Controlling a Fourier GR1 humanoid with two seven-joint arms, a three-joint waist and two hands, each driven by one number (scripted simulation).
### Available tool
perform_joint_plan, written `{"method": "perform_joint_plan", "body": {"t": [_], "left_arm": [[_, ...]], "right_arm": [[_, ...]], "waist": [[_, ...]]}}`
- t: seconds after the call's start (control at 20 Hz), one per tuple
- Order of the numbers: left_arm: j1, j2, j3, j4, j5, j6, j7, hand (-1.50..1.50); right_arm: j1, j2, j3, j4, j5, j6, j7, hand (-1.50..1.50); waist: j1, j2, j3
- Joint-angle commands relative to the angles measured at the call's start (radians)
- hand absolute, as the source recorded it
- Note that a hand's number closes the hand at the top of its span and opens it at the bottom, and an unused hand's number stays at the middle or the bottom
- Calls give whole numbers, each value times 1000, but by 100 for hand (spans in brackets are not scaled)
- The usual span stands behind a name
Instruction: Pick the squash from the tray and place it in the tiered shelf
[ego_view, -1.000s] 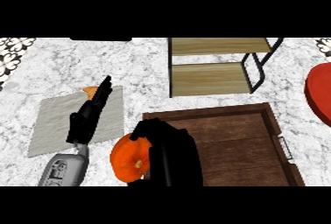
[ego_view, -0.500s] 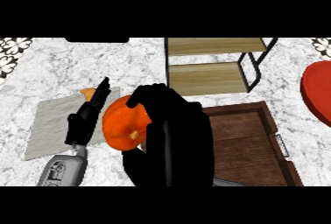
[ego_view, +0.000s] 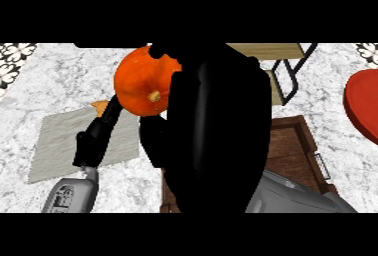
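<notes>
So your right hand (ego_view: 214, 130) curled round the squash (ego_view: 144, 82); shelf (ego_view: 277, 65) sat behind it. Needed level carry fwd.

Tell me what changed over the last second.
The right hand, fingers curled round the squash, raised it from beside the tray and carried it up toward the tiered shelf. The left hand stayed over the grey mat.

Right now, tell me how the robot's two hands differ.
The right hand is raised close to the view, curled round the orange squash and covering much of the tray and shelf. The left hand is low over the grey mat, fingers straight, holding nothing. Both are black.
</notes>
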Motion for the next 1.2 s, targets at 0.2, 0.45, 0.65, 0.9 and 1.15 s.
{"method": "perform_joint_plan", "body": {"t": [0.2, 0.45, 0.65, 0.9, 1.15], "left_arm": [[12, 14, -7, -56, 7, -21, 37, 0], [-34, -1, 9, 28, -1, 0, -12, 0], [-20, 8, 16, 16, 0, -3, -6, 0], [25, -11, -11, -40, -7, 2, -8, 0], [69, -19, -17, -56, -9, 5, -12, 0]], "right_arm": [[-173, 14, -147, 129, 42, 103, 189, 150], [-227, 14, -228, 183, 78, 128, 97, 150], [-238, 15, -275, 215, 93, 139, 29, 150], [-252, -1, -344, 299, 142, 159, -105, 150], [-200, -66, -402, 373, 172, 70, -217, 150]], "waist": [[9, 3, 1], [-5, 9, 1], [-3, 8, 2], [-2, 8, 2], [0, 10, 2]]}}
